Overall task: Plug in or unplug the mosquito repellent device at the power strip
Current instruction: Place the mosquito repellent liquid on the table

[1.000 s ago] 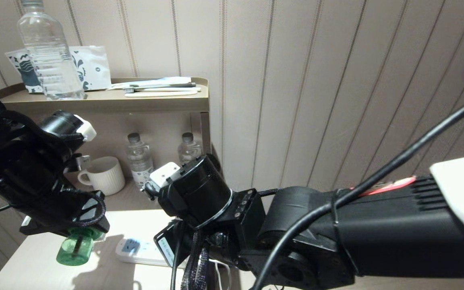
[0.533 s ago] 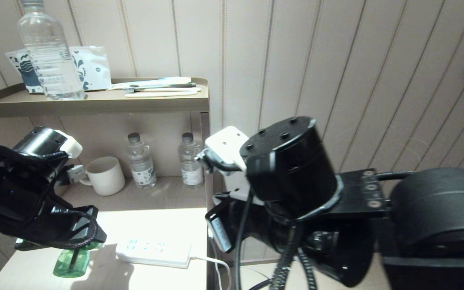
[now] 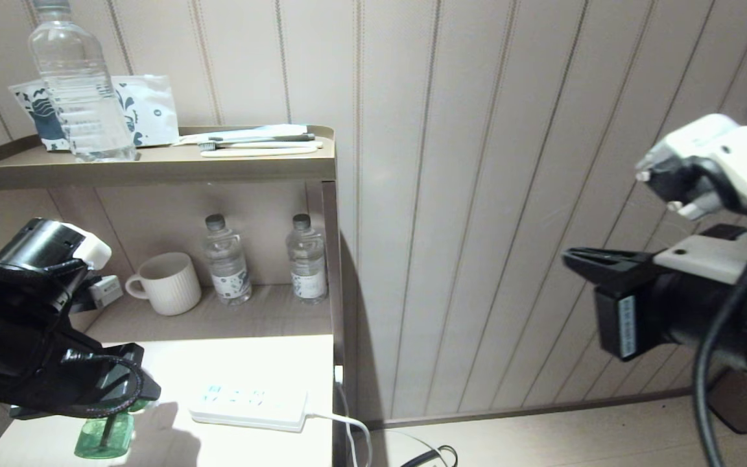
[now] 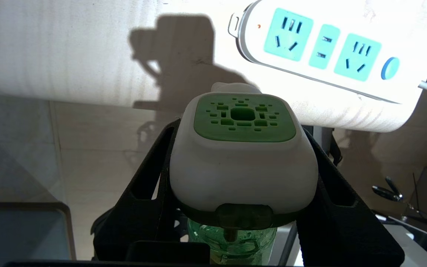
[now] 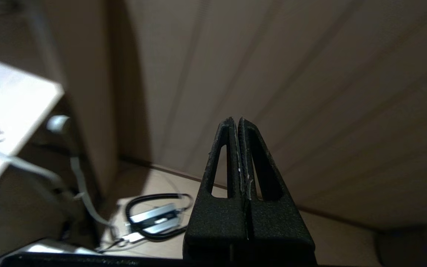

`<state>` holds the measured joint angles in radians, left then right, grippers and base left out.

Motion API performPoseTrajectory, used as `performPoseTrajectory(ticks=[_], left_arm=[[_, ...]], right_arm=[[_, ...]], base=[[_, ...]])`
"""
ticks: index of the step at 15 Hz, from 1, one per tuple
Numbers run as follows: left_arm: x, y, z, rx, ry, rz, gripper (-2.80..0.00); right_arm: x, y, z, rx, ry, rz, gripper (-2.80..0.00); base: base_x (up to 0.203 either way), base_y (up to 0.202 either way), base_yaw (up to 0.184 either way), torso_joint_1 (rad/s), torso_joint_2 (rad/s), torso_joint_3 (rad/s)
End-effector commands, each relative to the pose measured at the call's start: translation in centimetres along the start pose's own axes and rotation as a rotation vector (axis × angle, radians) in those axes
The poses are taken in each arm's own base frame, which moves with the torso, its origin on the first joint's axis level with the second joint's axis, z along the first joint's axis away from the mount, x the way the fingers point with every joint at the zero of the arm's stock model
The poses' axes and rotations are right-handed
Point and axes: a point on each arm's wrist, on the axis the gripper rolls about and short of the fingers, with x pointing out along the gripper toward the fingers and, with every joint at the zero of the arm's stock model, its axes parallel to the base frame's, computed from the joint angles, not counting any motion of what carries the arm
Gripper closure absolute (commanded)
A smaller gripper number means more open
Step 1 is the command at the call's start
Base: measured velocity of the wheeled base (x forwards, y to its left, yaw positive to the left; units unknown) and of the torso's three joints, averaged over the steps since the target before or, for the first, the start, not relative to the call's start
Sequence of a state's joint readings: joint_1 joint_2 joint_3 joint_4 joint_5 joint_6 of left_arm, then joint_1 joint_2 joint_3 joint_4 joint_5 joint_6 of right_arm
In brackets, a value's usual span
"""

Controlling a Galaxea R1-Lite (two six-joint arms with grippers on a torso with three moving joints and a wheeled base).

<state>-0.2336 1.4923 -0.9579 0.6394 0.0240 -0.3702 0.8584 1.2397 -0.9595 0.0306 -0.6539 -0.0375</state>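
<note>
My left gripper [image 3: 128,397] hangs over the near left corner of the white table [image 3: 172,363], shut on the mosquito repellent device [image 4: 243,155]. The black fingers [image 4: 150,167] press on both sides of its white head with the green vented face. Its translucent green bottle [image 3: 102,438] pokes out below the gripper. The power strip [image 3: 250,405] lies flat on the table to the right of the device, apart from it; nothing is plugged into its bluish sockets [image 4: 326,46]. My right gripper [image 5: 237,120] is far to the right by the panelled wall, shut and holding nothing.
Behind the table stands a brown shelf [image 3: 153,170] with a mug [image 3: 166,283] and two small water bottles [image 3: 224,259] below, and a large bottle [image 3: 75,84] and toothbrushes on top. The strip's white cord [image 3: 347,425] drops off the table's right edge. A black cable [image 5: 154,218] lies on the floor.
My right arm has swung from over the table far out to the right, uncovering the power strip. The left gripper has sunk a little to the left, with the device in it.
</note>
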Motion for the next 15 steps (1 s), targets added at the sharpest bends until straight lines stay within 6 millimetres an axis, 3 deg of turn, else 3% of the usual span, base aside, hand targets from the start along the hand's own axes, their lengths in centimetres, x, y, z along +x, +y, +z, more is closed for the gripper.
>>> performPoseTrajectory(ticks=[1,3,7,13,15], left_arm=[[-0.5,0.1,-0.2,-0.002,-0.014,-0.006,0.00],[-0.6,0.1,-0.2,-0.001,-0.018,-0.010,0.00],[-1.1,0.1,-0.2,0.001,-0.037,-0.017,0.00],[-0.9,0.2,-0.4,0.001,-0.027,-0.016,0.00],[-0.9,0.2,-0.4,0.001,-0.028,-0.017,0.00]], right_arm=[[-2.8,-4.1,-1.4,0.055,-0.033,-0.194,0.00],[-4.3,-6.5,-4.1,0.068,0.001,-0.365,0.00],[-7.3,-9.0,-8.9,0.123,0.042,-0.615,0.00],[-10.0,-8.7,-16.6,0.164,0.116,-0.880,0.00],[-10.9,-8.0,-18.8,0.179,0.063,-0.829,0.00]], base=[[0.000,0.000,0.000,0.000,0.00,0.000],[0.000,0.000,0.000,0.000,0.00,0.000],[0.000,0.000,0.000,0.000,0.00,0.000],[0.000,0.000,0.000,0.000,0.00,0.000],[0.000,0.000,0.000,0.000,0.00,0.000]])
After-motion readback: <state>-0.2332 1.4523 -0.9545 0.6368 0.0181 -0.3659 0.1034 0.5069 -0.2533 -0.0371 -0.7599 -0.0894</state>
